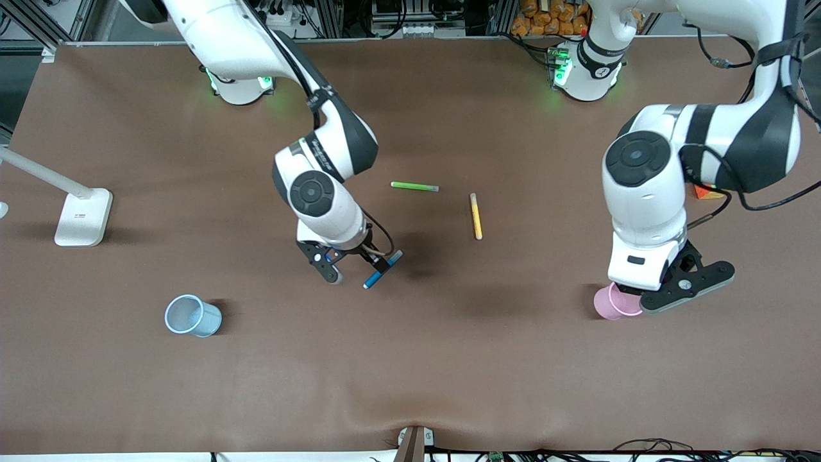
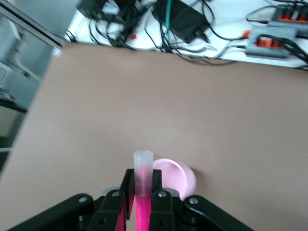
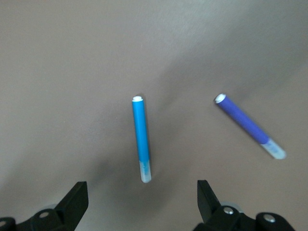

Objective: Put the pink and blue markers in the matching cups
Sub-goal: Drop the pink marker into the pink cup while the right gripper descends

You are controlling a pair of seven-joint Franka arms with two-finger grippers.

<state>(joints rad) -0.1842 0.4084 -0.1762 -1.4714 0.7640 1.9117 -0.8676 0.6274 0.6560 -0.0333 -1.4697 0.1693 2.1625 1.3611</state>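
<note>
Brown matting covered the table (image 1: 449,359), and the pink cup (image 1: 614,303) served as the fixed mark near the left arm's end of it. That cup stood upright on its base, its open mouth showing in the left wrist view (image 2: 169,175). Directly over it hung the left gripper (image 1: 683,292), its fingers (image 2: 126,192) closed narrowly on the pink marker (image 2: 142,192), which pointed cap-first toward the cup's rim; the pale cap stood just clear of the fingers and beside the cup's mouth.

Well away from the pink cup, toward the right arm's end of the table, the right gripper (image 1: 349,269) hovered with its jaws spread wide and nothing between them. Beneath it, on the mat, lay the blue marker (image 1: 383,269), flat and untouched; in the right wrist view it sat between the two open fingertips (image 3: 141,139), pale cap toward the camera. A dark purple pen (image 3: 248,126) lay near it at an angle, the two apart.

Farther again from the pink cup, toward the right arm's end, the blue cup (image 1: 192,316) stood upright on the mat, mouth open toward the front camera. A green pen (image 1: 414,187) and a yellow pen (image 1: 476,216) lay farther from the front camera than the pink cup, between the two arms, and apart from each other.
</note>
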